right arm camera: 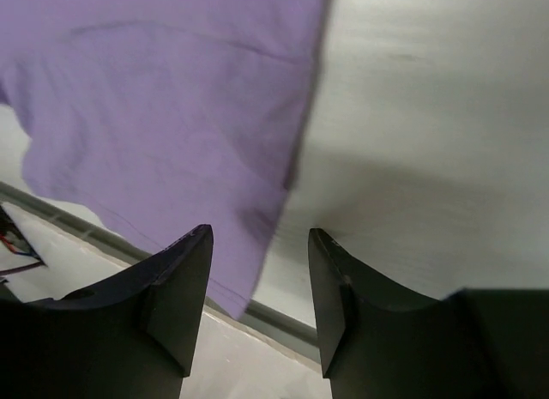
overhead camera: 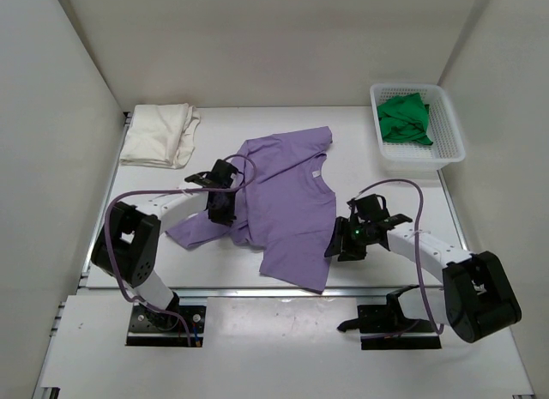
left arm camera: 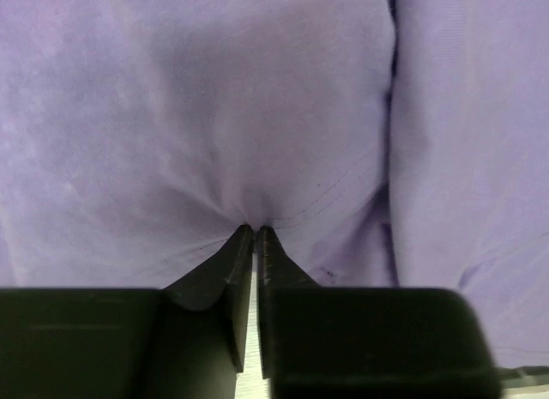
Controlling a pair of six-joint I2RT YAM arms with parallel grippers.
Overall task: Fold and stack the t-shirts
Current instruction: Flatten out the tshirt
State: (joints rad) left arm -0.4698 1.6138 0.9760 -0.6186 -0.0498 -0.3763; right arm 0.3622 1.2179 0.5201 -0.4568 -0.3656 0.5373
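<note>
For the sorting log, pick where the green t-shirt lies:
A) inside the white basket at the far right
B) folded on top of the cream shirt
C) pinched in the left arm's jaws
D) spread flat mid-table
A: the green t-shirt sits bunched inside the white basket, while the purple t-shirt is the one spread mid-table.

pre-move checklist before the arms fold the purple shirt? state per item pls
1. Left gripper has the purple shirt: ok. The jaws are closed and cloth puckers at the tips.
2. Right gripper has cloth: not ok. The jaws are open over the shirt's side edge and grip nothing.
3. Purple shirt lies flat: not ok. It is bunched near the left arm.
4. Right fingertips' height above the table: cannot tell.
5. Cream shirt is folded at the far left: ok.
6. Green shirt is out of the basket: not ok. It lies crumpled inside.
</note>
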